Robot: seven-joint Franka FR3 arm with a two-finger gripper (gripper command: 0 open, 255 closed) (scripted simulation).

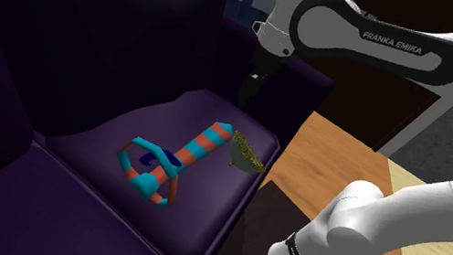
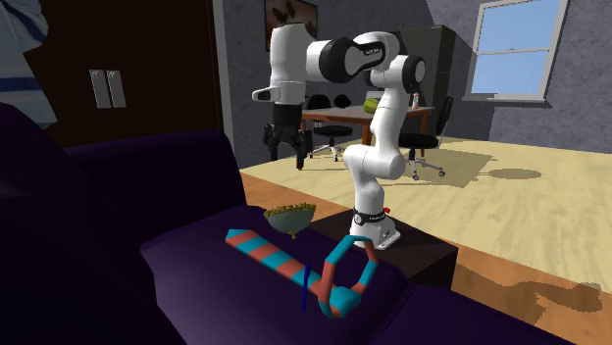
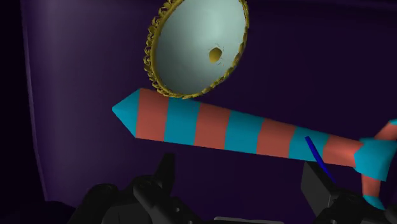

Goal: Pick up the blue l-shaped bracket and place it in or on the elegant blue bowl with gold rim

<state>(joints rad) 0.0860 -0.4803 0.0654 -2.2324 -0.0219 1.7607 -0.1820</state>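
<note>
The blue L-shaped bracket [image 1: 152, 159] is small and dark blue. It lies on the purple sofa seat [image 1: 94, 195] against the shaft of a red-and-cyan striped toy [image 1: 197, 148]; it shows as a thin blue sliver [image 3: 317, 157] and as the bracket [image 2: 306, 288]. The bowl [image 1: 246, 156] with a frilly gold rim and pale inside [image 3: 197, 44] stands at the toy's pointed tip, near the seat's edge [image 2: 290, 216]. My gripper [image 2: 284, 147] hangs open and empty well above the seat, over the striped toy; its fingers [image 3: 162, 178] stand apart.
The sofa's backrest [image 1: 92, 28] and armrest [image 1: 291, 85] rise around the seat. A dark low table [image 2: 422, 257] holds my base beside the sofa. Farther off are a desk with chairs [image 2: 343, 123] and a wooden floor.
</note>
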